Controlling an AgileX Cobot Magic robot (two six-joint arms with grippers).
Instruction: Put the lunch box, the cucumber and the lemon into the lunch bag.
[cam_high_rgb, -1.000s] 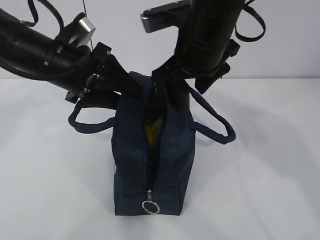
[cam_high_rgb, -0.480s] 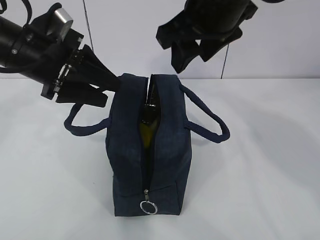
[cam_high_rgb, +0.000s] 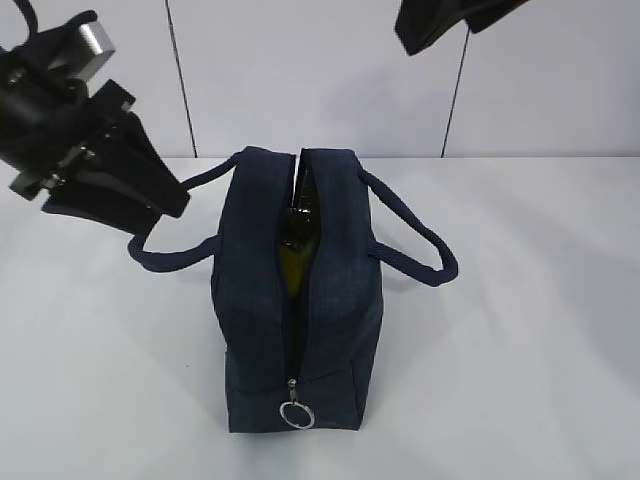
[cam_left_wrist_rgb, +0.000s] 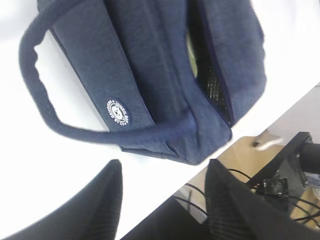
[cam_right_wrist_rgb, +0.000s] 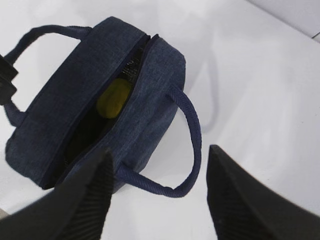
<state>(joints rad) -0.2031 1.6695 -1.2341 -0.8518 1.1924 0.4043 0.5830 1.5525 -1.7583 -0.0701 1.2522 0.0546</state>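
**Bag stands part-open, both arms clear of it**

Your lunch bag (cam_high_rgb: 300, 300) stands upright on the white surface (cam_high_rgb: 520, 330), its narrow end toward the exterior camera. The top zipper is parted along most of its length, and the metal ring pull (cam_high_rgb: 297, 413) hangs at the near end. Through the slit you can see the lemon (cam_right_wrist_rgb: 114, 99) lying inside; its yellow shows in the right wrist view and as a dull yellow-green patch from the front. You cannot make out the lunch box or the cucumber in any view. One handle loops out to each side of the bag.

Your left end effector (cam_left_wrist_rgb: 162, 200) hangs above the surface to the left of the bag, near the left handle (cam_high_rgb: 165, 255), fingers apart and nothing between them. Your right end effector (cam_right_wrist_rgb: 160, 192) is high above the bag, fingers also spread and empty.
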